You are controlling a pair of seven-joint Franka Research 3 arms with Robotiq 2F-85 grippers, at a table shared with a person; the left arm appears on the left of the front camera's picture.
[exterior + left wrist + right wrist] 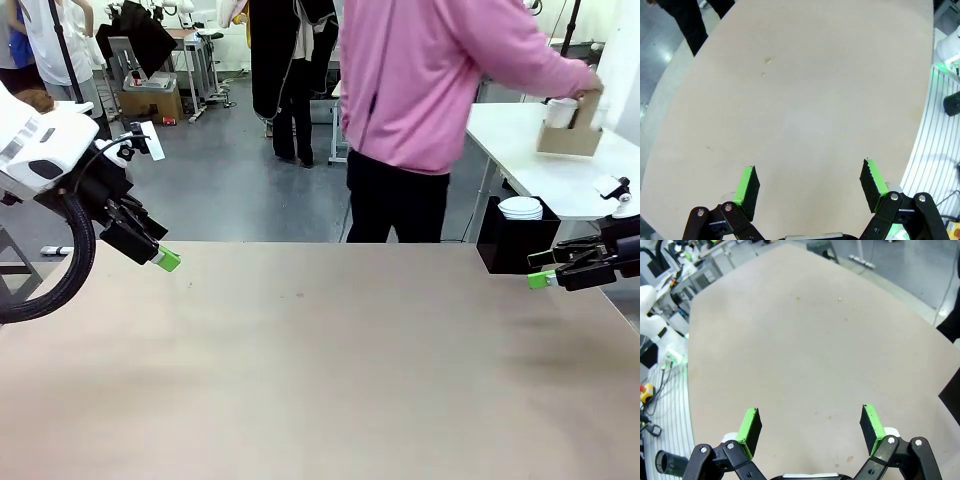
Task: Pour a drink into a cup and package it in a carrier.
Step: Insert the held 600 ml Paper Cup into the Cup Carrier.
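The brown cardboard carrier (570, 137) stands on a white side table beyond the far right of my table, with the person's hand on it. A white cup (560, 112) sits in it; I cannot tell whether it is the tall one. The drink is out of view. My left gripper (165, 260) hovers open over the tan table's (320, 360) far left, nothing between its fingers (810, 187). My right gripper (541, 269) hangs open at the right edge, also holding nothing (810, 427).
A person in a pink top (430, 80) stands at the far edge, turned toward the white side table (540, 170). A black box (510, 245) topped with a stack of white discs (520, 208) sits just behind my right gripper.
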